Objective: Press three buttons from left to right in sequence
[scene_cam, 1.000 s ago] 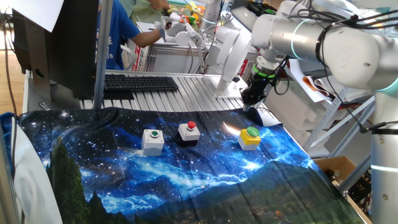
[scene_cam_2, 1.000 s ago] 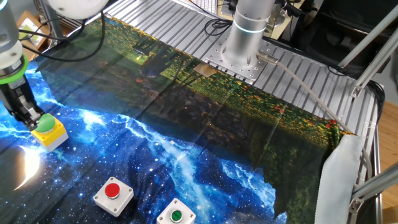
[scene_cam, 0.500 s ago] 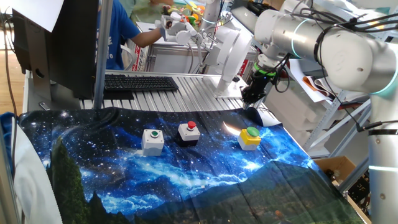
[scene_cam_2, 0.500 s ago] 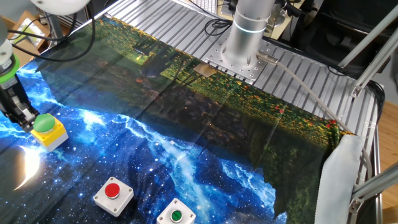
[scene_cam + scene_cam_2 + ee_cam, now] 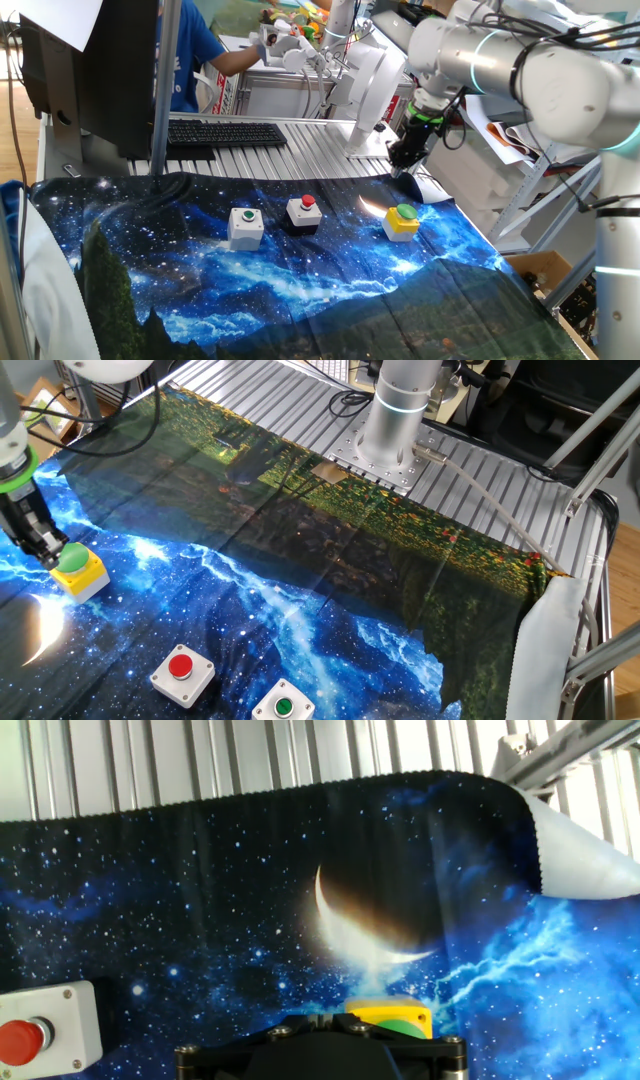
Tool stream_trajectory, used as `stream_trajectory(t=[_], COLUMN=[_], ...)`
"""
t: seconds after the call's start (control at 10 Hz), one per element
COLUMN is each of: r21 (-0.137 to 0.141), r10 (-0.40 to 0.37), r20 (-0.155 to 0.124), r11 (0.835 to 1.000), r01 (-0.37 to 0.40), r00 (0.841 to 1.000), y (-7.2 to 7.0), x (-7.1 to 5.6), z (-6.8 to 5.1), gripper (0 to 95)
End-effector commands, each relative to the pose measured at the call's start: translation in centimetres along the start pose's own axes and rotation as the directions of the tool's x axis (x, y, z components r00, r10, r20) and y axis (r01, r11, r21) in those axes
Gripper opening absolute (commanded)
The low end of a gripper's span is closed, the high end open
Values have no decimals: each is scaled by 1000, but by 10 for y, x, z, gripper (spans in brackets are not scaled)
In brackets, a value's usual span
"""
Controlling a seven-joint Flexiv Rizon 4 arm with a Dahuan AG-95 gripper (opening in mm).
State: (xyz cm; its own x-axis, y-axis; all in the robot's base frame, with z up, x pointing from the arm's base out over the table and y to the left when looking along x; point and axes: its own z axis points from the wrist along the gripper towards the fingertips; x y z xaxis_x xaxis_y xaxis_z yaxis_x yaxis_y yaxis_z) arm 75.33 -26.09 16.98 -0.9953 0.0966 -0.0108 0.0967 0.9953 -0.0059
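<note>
The gripper (image 5: pixel 45 550) is closed, empty, pointing down just above and behind the yellow button (image 5: pixel 78 572), apparently not touching it. The three buttons sit mid-cloth (image 5: pixel 300 290), yellow nearest its right edge.

Three small push-button boxes stand in a row on the galaxy-print cloth (image 5: pixel 300 280): the grey-white box with green cap (image 5: pixel 245 226), the black-and-white box with red cap (image 5: pixel 304 213) and the yellow box with green cap (image 5: pixel 401 221), with bare cloth between neighbours. The cloth's near half lies open. Behind the row, a black keyboard (image 5: pixel 225 132) and a vertical metal post (image 5: pixel 165 85) occupy the ribbed metal tabletop (image 5: pixel 310 150).
</note>
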Motion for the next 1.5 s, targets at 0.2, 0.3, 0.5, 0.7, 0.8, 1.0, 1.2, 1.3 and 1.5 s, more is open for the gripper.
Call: stream_trajectory(t=[0.2,0.3,0.5,0.7,0.8,1.0,1.2,1.3,1.5], r21=[-40,-44,-52,-52,-58,-66,-77,-78,-83], r10=[19,19,14,15,17,20,15,13,12], r20=[-43,-43,-35,-31,-32,-32,-38,-37,-35], r11=[999,999,999,999,998,998,997,997,996], r01=[-20,-21,-16,-17,-18,-22,-18,-16,-15], r00=[999,999,999,999,999,999,999,999,999], y=[0,0,0,0,0,0,0,0,0], x=[-3,-3,-3,-3,-3,-3,-3,-3,-3], z=[0,0,-1,-1,-1,-1,-1,-1,-1], gripper=[0,0,0,0,0,0,0,0,0])
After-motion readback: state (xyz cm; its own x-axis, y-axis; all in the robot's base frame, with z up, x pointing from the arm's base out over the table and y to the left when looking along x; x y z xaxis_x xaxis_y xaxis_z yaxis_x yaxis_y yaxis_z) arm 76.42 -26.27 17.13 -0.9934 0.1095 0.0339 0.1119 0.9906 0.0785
